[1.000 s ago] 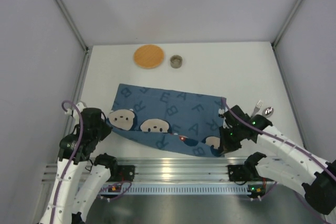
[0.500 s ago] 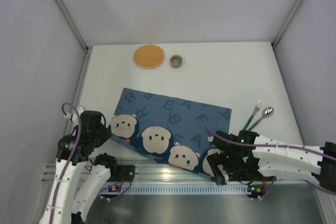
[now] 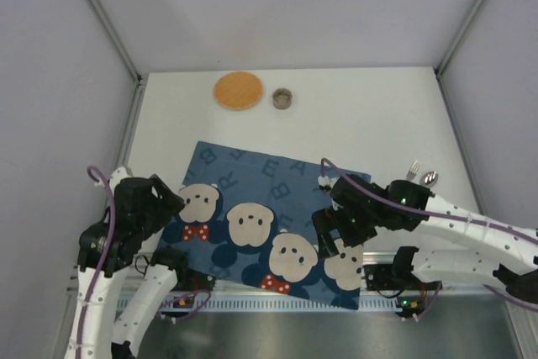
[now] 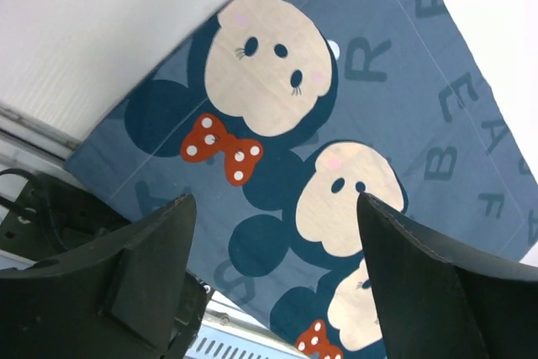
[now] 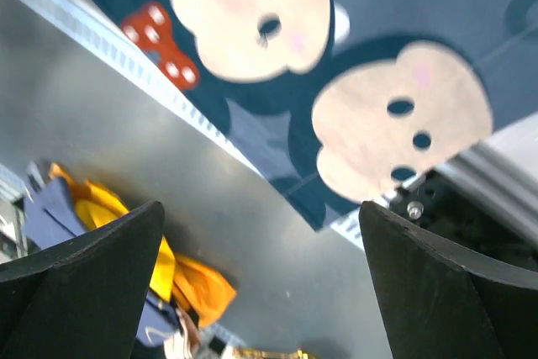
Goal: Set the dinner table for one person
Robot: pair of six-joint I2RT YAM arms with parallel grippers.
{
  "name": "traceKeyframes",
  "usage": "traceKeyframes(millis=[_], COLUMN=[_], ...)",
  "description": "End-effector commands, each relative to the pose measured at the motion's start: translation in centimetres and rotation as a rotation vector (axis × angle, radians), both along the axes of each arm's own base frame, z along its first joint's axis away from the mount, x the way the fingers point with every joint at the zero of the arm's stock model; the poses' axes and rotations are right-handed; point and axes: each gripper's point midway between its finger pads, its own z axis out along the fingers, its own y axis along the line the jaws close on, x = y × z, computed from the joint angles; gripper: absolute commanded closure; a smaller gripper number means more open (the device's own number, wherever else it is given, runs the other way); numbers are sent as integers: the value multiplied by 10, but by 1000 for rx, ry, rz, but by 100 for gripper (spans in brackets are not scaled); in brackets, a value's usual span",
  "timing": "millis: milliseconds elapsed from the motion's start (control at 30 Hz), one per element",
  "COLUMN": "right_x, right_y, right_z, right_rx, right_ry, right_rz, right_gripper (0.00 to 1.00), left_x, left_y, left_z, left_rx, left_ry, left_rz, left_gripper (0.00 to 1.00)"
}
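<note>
A: State of left tool [image 4: 271, 224], right tool [image 5: 261, 224]?
B: Both released, jaws wide, nothing held. White table [image 3: 378, 115] lies below both; bear-print mat [image 3: 252, 178] spread flat on it, directly under them.

The setting is a robotics lab test cell. A plain white worktop [image 3: 361, 115] is edged by aluminium rails [image 3: 128, 136] and boxed in by bare pale panels [image 3: 277, 6], and two cabled robot arms [image 3: 97, 292] are bolted at its near edge.
</note>
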Motion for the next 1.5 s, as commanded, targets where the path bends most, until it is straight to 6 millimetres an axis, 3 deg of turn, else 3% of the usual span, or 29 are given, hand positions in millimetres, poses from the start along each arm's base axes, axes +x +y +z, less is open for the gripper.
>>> traceKeyframes(millis=[0, 67, 100, 167, 200, 267, 300, 400, 433, 500, 533, 633, 733, 867, 967, 1033, 1067, 1167, 1267, 1300, 1367, 1400, 1467], right_x=[34, 61, 82, 103, 125, 140, 156, 177, 183, 195, 200, 213, 221, 228, 230, 238, 239, 260, 289, 308, 323, 347, 358], right_y=[5, -2, -11, -19, -37, -52, -61, -72, -73, -79, -81, -87, -90, -92, -90, -86, -85, -79, -77, -74, -73, -70, -75], right_z=[23, 18, 9, -7, -18, -33, -45, -67, -70, -85, -89, -103, -114, -129, -146, -149, -154, -155, -152, -142, -147, -133, -137], right_rx=[-29, -79, -120, -112, -128, -143, -156, -208, -213, -229, -232, -258, -281, -316, -331, -320, -323, -313, -310, -297, -302, -283, -309], right_ry=[-162, -215, -198, -146, -107, -56, -30, 29, 41, 71, 76, 93, 107, 122, 164, 166, 182, 171, 152, 126, 134, 85, 102], right_rz=[-37, -95, -180, -231, -353, -419, -481, -531, -545, -585, -603, -635, -642, -647, -640, -640, -638, -634, -641, -639, -634, -639, -644], right_gripper=[0, 0, 0, 0, 0, 0, 0, 0, 0, 2, 2, 4, 10, 28, 59, 72, 85, 100, 100, 100, 100, 100, 100], left_x=[24, 38, 52, 70, 85, 107, 122, 159, 178, 194, 205, 218, 227, 235, 241, 245, 247, 252, 256, 257, 264, 265, 276], left_y=[-21, -30, -35, -42, -45, -47, -48, -55, -47, -45, -29, 2, 16, 24, 24, 21, 19, 18, 16, 14, 14, 14, 17], left_z=[-1, -6, -2, -13, -10, -20, -18, -27, -36, -48, -66, -95, -115, -138, -158, -170, -173, -185, -198, -204, -203, -205, -200], left_rx=[-43, -58, -67, -63, -63, -40, -31, -27, -18, -70, -82, -136, -150, -181, -213, -233, -246, -262, -284, -299, -305, -310, -305], left_ry=[-18, -3, -33, 18, -3, 40, 22, 45, 65, 89, 127, 176, 198, 259, 309, 332, 332, 348, 374, 385, 374, 378, 359], left_rz=[-99, -135, -145, -173, -182, -185, -180, -236, -230, -253, -230, -175, -172, -206, -233, -255, -267, -285, -306, -310, -313, -311, -309], left_gripper=[17, 14, 12, 8, 8, 4, 2, 2, 2, 3, 4, 5, 5, 15, 23, 28, 30, 44, 81, 100, 100, 100, 100])
